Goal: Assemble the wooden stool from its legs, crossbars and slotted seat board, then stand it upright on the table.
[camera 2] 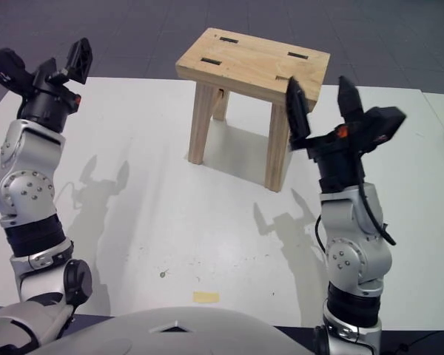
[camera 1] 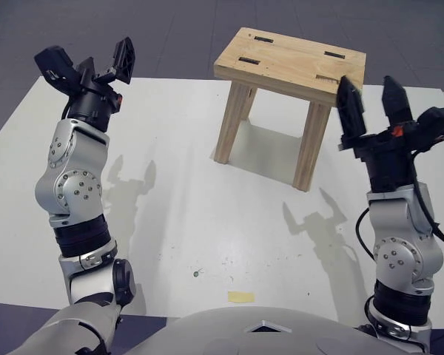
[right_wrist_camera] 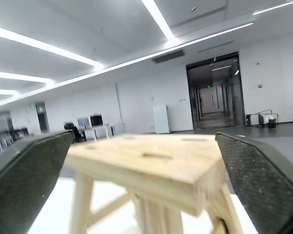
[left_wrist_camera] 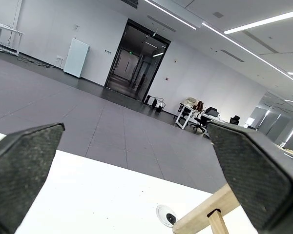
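Left pincer (camera 1: 87, 61) raised, fingers spread wide, holding nothing; right pincer (camera 1: 370, 95) the same, raised near the wooden stool (camera 1: 288, 63). Stool stands upright, assembled, on far part of the white counter (camera 1: 170, 222).

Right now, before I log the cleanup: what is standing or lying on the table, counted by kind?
Stool: 1
Yellow scrap: 1
Dark speck: 1
Round white-and-black object: 1
Total: 4
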